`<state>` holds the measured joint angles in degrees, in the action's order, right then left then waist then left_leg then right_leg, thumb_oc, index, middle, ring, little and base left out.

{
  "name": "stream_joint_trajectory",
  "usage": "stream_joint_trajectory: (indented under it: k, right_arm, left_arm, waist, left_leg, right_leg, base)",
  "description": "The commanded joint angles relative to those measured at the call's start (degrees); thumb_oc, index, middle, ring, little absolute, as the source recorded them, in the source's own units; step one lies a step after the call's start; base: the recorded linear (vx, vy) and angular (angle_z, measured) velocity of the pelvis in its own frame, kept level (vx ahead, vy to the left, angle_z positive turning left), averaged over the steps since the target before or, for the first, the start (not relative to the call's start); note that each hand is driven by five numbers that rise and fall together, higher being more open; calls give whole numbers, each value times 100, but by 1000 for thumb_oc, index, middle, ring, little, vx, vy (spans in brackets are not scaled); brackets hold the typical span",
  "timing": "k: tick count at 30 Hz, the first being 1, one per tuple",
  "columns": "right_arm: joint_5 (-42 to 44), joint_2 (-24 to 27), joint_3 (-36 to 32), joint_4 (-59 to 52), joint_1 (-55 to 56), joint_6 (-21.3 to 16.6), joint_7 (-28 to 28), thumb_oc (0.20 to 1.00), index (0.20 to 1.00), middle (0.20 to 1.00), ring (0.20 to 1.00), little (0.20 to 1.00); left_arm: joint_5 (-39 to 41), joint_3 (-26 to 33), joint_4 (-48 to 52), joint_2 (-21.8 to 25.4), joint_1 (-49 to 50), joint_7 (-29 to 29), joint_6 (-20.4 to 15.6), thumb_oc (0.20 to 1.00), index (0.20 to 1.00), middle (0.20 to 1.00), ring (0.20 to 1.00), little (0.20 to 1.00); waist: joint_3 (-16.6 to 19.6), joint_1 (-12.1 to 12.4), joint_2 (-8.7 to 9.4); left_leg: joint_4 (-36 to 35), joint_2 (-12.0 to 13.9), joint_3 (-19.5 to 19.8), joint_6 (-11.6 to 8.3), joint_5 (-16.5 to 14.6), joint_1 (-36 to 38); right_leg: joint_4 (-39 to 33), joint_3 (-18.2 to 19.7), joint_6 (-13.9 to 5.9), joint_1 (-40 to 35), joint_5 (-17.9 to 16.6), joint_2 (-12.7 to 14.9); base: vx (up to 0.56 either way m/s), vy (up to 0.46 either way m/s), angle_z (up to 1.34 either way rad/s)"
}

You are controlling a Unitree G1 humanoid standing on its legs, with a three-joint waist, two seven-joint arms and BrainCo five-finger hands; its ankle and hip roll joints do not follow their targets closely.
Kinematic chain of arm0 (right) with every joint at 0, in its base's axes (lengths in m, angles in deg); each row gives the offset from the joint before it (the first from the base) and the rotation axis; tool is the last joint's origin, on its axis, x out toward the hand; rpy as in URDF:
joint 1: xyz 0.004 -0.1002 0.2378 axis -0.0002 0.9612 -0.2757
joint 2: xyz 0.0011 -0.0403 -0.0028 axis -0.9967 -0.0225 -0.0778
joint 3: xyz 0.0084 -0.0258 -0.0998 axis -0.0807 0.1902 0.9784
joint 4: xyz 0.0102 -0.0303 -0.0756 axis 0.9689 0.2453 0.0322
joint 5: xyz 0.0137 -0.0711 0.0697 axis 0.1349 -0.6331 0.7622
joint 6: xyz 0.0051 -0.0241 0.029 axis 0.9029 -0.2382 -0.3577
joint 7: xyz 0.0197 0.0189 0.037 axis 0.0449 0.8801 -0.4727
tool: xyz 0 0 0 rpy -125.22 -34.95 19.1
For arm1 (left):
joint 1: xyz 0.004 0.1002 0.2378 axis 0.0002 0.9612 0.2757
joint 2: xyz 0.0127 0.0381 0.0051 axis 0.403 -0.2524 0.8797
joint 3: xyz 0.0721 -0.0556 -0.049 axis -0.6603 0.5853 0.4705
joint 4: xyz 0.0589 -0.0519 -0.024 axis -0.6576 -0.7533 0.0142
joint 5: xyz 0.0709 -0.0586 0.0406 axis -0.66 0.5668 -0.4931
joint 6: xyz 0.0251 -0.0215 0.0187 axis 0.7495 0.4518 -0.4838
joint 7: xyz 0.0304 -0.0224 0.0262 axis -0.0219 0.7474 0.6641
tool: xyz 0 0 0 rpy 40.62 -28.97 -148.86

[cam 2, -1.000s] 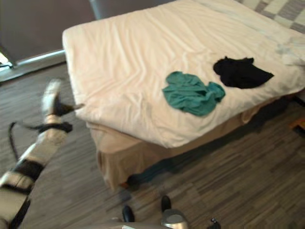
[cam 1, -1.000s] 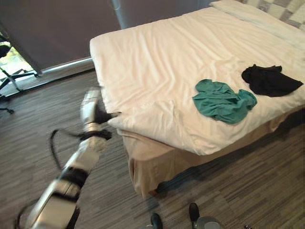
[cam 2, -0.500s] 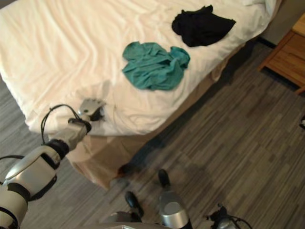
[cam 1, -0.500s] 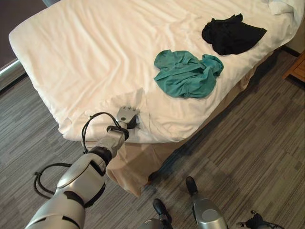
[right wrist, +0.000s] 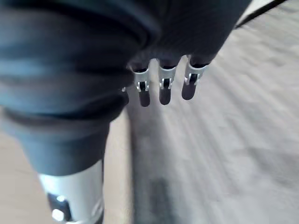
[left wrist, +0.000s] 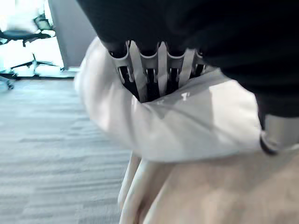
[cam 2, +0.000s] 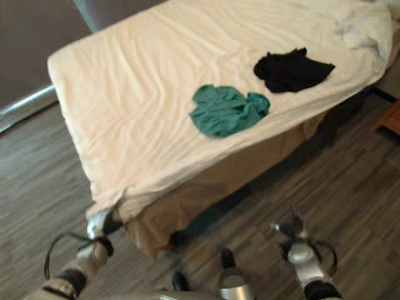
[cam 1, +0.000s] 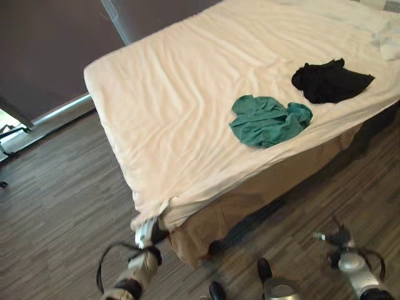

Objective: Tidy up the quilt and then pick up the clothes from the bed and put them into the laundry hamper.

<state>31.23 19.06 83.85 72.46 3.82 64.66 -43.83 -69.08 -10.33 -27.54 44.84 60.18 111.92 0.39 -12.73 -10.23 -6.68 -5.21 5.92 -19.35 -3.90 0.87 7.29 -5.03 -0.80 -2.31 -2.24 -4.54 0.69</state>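
The cream-white soft quilt (cam 1: 206,94) covers the bed (cam 1: 250,194) from its foot edge up toward the pillow end, lying mostly flat with shallow creases. It looks light and limp, so I judge it will drape and slide rather than hold a shape; the hem at a corner is the sensible place to take it, where the cloth bunches thick enough to pinch. The left hand (cam 1: 145,232) is at the near foot corner of the bed, and its wrist view shows the fingers (left wrist: 148,74) curled down into the quilt's rounded edge, clamped on the fabric there. The right hand (cam 2: 289,230) hangs low over the wood-grain floor (cam 1: 56,187) beside the bed, fingers (right wrist: 161,88) spread open and holding nothing.

A crumpled teal-green garment (cam 1: 269,120) lies near the bed's side edge, and a bunched black garment (cam 1: 330,80) sits beyond it toward the pillow end, apart from it. Both look soft and easy to gather from the top of the heap.
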Motion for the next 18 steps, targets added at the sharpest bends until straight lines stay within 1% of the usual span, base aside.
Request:
stream_joint_trajectory:
  k: [1,2,3,4,5,6,7,8,9,10,11,12,13,14,16,17,18]
  right_arm:
    - [-490,254,-427,-1483,-409,-263,-85,395,395,395,395,395]
    - [-492,255,-432,-1495,-404,-256,-81,256,256,256,256,256]
    - [-738,464,-387,-2348,-691,-358,61,200,200,200,200,200]
    - [-832,599,-315,-2646,-918,-381,104,200,200,200,200,200]
    - [-832,600,-313,-2649,-925,-378,106,200,200,200,200,200]
    - [-973,779,99,-3165,-1633,-429,272,200,200,200,200,200]
    - [-973,778,102,-3163,-1638,-429,271,200,200,200,200,200]
    - [-873,727,569,-3343,-2291,-464,376,200,200,200,200,200]
    - [-868,724,591,-3319,-2326,-469,370,200,200,200,200,200]
    - [-424,397,1208,-3112,-3038,-463,554,200,200,200,200,200]
    - [-415,387,1237,-3071,-3087,-475,544,200,200,200,200,200]
    - [-201,58,1800,-2513,-3777,-372,663,200,200,200,200,200]
    - [-195,42,1830,-2461,-3832,-393,649,200,200,200,200,200]
    - [168,-385,2295,-1546,-4428,-302,809,200,200,200,200,200]
    - [830,-942,2482,-180,-4694,-193,986,200,200,200,200,200]
    - [1095,-1320,2476,599,-4730,-160,992,200,200,200,200,200]
    - [1177,-1466,2463,1092,-4815,-125,1035,200,200,200,200,200]
  left_arm:
    - [204,79,-1675,110,1340,-721,839,1000,1000,1000,1000,1000]
    - [203,81,-1675,108,1339,-720,840,1000,1000,1000,1000,1000]
    - [260,102,-1649,-98,1546,-752,815,1000,1000,1000,1000,1000]
    - [267,60,-1603,-154,1598,-763,794,1000,1000,1000,1000,1000]
    - [267,65,-1603,-157,1594,-763,795,1000,1000,1000,1000,1000]
    - [333,-85,-1460,-233,1620,-797,730,1000,1000,1000,1000,1000]
    - [333,-82,-1460,-234,1619,-797,730,1000,1000,1000,1000,1000]
    - [453,-242,-1293,-209,1526,-772,688,1000,1000,1000,1000,1000]
    - [455,-228,-1291,-212,1520,-773,689,1000,1000,1000,1000,1000]
    - [734,-354,-1139,-184,1356,-716,670,1000,1000,1000,1000,1000]
    - [739,-336,-1139,-187,1348,-717,671,1000,1000,1000,1000,1000]
    - [1070,-442,-1017,-176,1136,-665,666,1000,1000,1000,1000,1000]
    - [1074,-422,-1020,-182,1122,-664,666,1000,1000,1000,1000,1000]
    - [1363,-599,-840,-169,856,-497,587,1000,1000,1000,1000,1000]
    - [1602,-818,-674,-190,597,-479,484,1000,1000,1000,1000,1000]
    - [1691,-953,-586,-220,481,-483,429,1000,1000,1000,1000,1000]
    - [1718,-1051,-541,-228,422,-497,415,1000,1000,1000,1000,1000]
  waist:
    - [-118,559,642]
    - [-108,560,645]
    - [-115,706,683]
    - [-113,790,706]
    - [-108,786,710]
    - [-116,944,756]
    - [-112,941,757]
    - [-123,1090,792]
    - [-125,1073,794]
    - [-152,1235,821]
    - [-160,1213,825]
    - [-205,1384,845]
    - [-215,1359,847]
    - [-317,1548,836]
    - [-378,1671,778]
    - [-417,1731,705]
    - [-422,1764,664]
  left_leg:
    - [21,-87,145,-137,-551,356]
    - [21,-87,143,-139,-532,335]
    - [21,-78,215,-122,-555,329]
    - [21,-77,251,-113,-551,306]
    - [21,-78,250,-114,-530,284]
    - [21,-70,325,-101,-524,245]
    - [21,-71,326,-101,-522,238]
    - [21,-64,397,-97,-507,186]
    - [21,-65,401,-96,-504,177]
    - [21,-64,480,-101,-463,102]
    - [21,-65,485,-101,-461,96]
    - [21,-72,587,-106,-408,-14]
    - [21,-72,595,-106,-405,-22]
    - [21,-75,698,-117,-332,-167]
    - [21,-81,787,-126,-266,-256]
    - [21,-93,843,-131,-249,-275]
    - [21,-100,880,-136,-215,-328]
  right_leg:
    - [234,-282,-756,76,527,635]
    - [231,-279,-750,96,509,635]
    - [241,-348,-748,78,528,644]
    - [250,-390,-744,81,528,650]
    - [247,-388,-738,101,509,651]
    - [238,-471,-734,95,511,669]
    - [237,-472,-733,101,509,670]
    - [230,-525,-727,103,510,686]
    - [229,-529,-727,109,509,688]
    - [233,-601,-719,141,508,708]
    - [236,-605,-719,147,511,710]
    - [244,-656,-707,201,512,722]
    - [249,-664,-706,207,515,724]
    - [276,-717,-693,303,514,730]
    - [284,-793,-682,351,509,744]
    - [273,-840,-682,330,515,751]
    - [256,-866,-684,355,499,758]
  base:
    - [-8,18,12]
    - [-20,13,12]
    - [-35,2,14]
    - [-36,2,15]
    - [-54,-20,38]
    - [-40,-11,45]
    - [-64,-24,48]
    - [-35,-18,31]
    - [-81,-31,30]
    - [-47,-15,31]
    - [-99,-44,46]
    - [-53,-30,48]
    - [-124,-59,48]
    - [-88,-43,33]
    - [-55,-37,43]
    - [-8,-7,48]
    - [-6,10,38]
